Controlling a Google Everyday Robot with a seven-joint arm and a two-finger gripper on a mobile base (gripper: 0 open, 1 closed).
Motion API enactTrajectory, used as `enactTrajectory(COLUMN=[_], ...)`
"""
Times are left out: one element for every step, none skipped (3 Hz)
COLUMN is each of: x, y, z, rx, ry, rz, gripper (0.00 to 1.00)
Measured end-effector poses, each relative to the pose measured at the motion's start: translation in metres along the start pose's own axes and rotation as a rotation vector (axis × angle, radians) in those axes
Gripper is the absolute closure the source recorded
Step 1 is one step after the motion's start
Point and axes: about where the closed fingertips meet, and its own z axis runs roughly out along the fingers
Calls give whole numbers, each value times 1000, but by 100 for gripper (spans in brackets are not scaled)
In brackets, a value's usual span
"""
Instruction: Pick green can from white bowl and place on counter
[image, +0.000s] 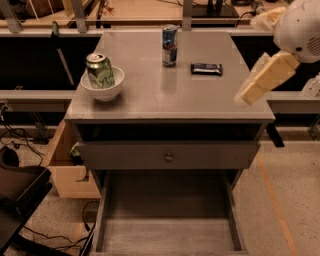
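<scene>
Raised gripper (250, 93) angled down-left over counter (200, 102) edge; green can (101, 73) in white bowl (103, 93); jaws: cannot tell.

counter (165, 95): grey, slightly shiny | left edge: white bowl (102, 92) standing on it | far middle: blue-and-silver can (169, 45), upright | just right of can: dark snack bar (206, 69), flat | gripper (247, 95): above the near right edge
</scene>
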Motion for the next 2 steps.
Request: enactTrajectory(x=[-25,-59], y=[-24,-35], z=[33,57], rx=[31,29], ry=[-241,-485], rz=[1,46], gripper=[0,0])
